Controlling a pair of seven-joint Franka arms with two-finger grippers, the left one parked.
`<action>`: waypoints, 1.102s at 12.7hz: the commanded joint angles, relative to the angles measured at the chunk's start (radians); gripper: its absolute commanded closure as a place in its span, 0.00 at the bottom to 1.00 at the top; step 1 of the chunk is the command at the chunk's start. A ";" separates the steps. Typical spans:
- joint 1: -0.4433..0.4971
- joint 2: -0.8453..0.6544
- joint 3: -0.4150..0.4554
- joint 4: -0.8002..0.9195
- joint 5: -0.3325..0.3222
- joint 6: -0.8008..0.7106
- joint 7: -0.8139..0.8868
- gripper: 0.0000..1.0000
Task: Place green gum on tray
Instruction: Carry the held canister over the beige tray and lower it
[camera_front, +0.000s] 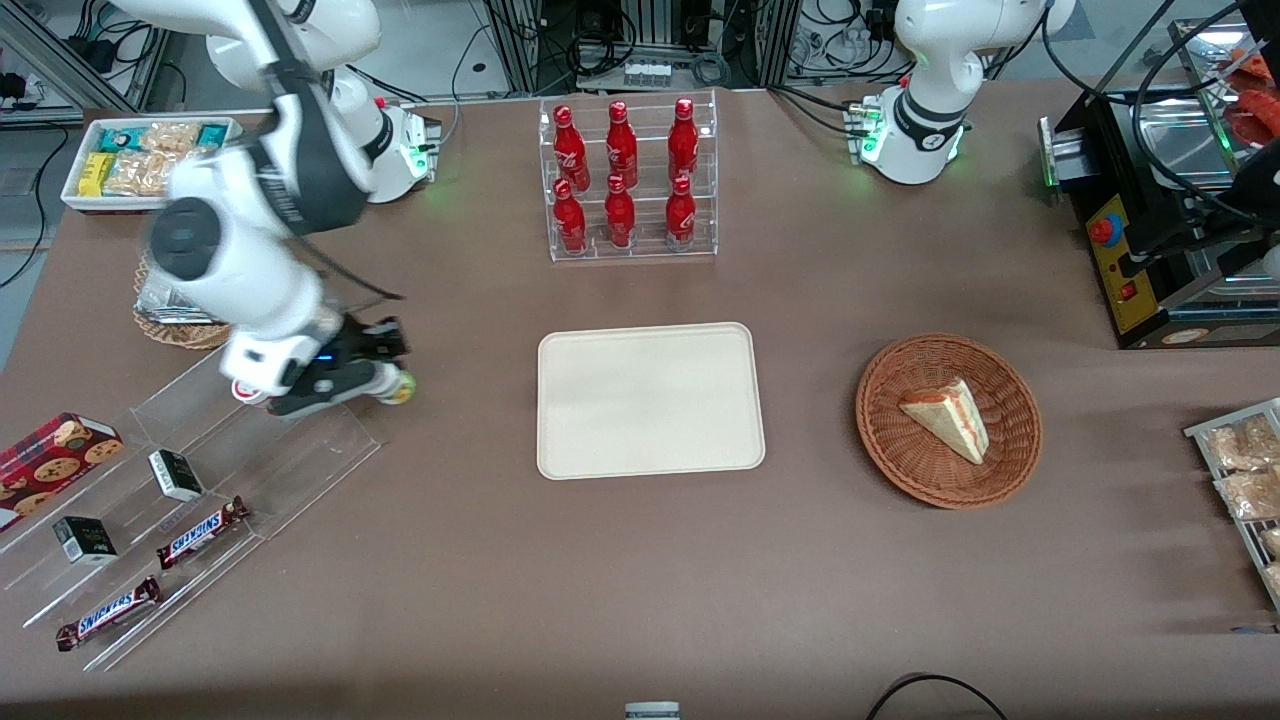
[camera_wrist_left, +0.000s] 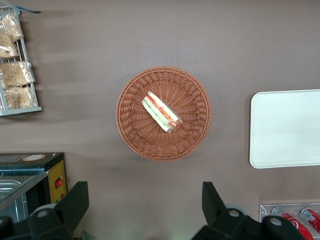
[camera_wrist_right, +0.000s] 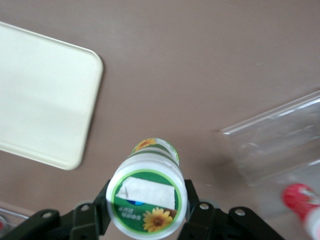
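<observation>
My right gripper (camera_front: 385, 375) is shut on the green gum (camera_front: 399, 388), a small white bottle with a green-and-white lid and a sunflower label (camera_wrist_right: 148, 196). It holds the bottle in the air above the brown table, beside the clear acrylic rack (camera_front: 200, 470). The cream tray (camera_front: 650, 400) lies flat in the table's middle, toward the parked arm from the gripper; its rounded corner shows in the right wrist view (camera_wrist_right: 45, 100). Nothing lies on the tray.
A clear stand of red cola bottles (camera_front: 625, 180) is farther from the front camera than the tray. A wicker basket with a sandwich (camera_front: 948, 420) lies toward the parked arm's end. The acrylic rack holds Snickers bars (camera_front: 200, 530) and a red-lidded small bottle (camera_wrist_right: 300, 200).
</observation>
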 joint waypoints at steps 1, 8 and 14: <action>0.099 0.138 -0.014 0.140 0.039 -0.029 0.192 1.00; 0.321 0.448 -0.014 0.406 0.080 0.006 0.623 1.00; 0.426 0.572 -0.012 0.417 0.143 0.229 0.758 1.00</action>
